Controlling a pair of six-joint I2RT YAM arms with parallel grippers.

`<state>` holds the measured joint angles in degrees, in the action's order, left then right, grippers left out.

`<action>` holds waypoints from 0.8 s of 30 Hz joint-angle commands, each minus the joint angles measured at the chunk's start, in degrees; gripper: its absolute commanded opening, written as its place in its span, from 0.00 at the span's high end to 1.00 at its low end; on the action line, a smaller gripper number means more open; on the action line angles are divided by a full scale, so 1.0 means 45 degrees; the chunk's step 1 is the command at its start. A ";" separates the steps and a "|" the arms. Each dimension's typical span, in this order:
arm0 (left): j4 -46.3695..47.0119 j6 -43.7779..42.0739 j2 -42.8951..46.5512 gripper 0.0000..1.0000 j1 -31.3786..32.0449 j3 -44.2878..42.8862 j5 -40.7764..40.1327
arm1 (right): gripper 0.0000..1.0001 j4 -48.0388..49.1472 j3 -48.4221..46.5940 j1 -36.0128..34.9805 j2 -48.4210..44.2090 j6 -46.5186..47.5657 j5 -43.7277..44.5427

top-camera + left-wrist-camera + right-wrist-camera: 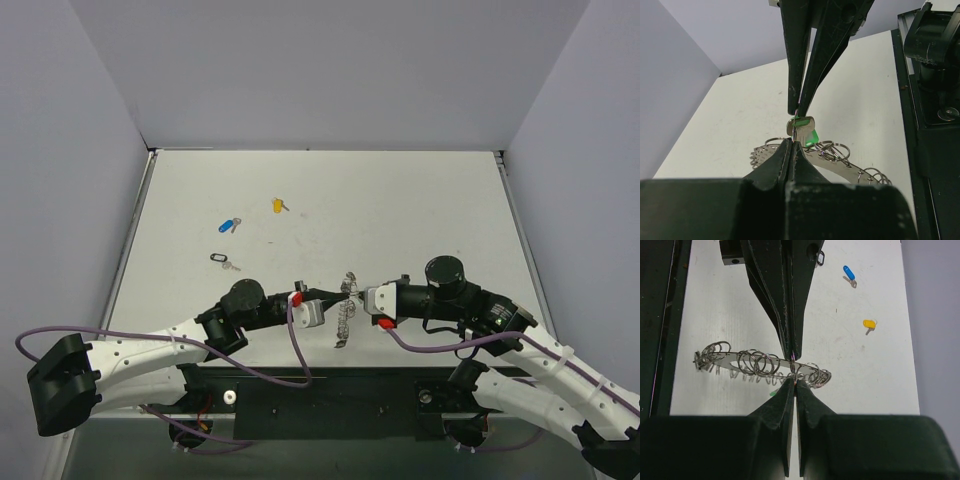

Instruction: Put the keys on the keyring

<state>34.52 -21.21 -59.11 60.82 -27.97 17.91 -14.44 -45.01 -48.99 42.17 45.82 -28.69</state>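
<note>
Keyring: the keyring sat between the two grippers close to the near edge of the table. In the top view its long axis ran near-to-far, slightly slanted, with its far end reaching past the fingertips.
Left gripper: the left gripper was pressed together on the green-headed key.
Right gripper: the right gripper was pinched onto the keyring's edge among its wire loops.
Green key's heading: the green head showed just below and right of the fingertips, right above the loops. Which way the blade pointed could not be told.
Left wrist only: the green key in the grip was clear here but too small to make out from above.
Right wrist only: the hoop was seen edge-on, stretched left to right across the view.
Loose keys: the blue-headed key, the yellow-headed key and the black-headed key lay on the table's far left part, well apart from the ring.
</note>
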 commanded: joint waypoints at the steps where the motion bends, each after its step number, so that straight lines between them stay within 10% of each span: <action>1: 0.1098 -0.0032 0.0031 1.00 0.0137 -0.0114 -0.0250 | 1.00 0.0435 0.0003 -0.0187 0.0062 -0.0124 0.0027; 24: 0.0961 -0.0305 0.0089 1.00 0.0274 -0.0133 -0.0797 | 1.00 0.0064 -0.0133 -0.0246 -0.0055 -0.0027 0.0320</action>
<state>34.50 -21.67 -59.35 61.60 -27.94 15.57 -14.39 -44.99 -49.60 42.22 45.84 -27.79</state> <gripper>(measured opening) 0.015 0.005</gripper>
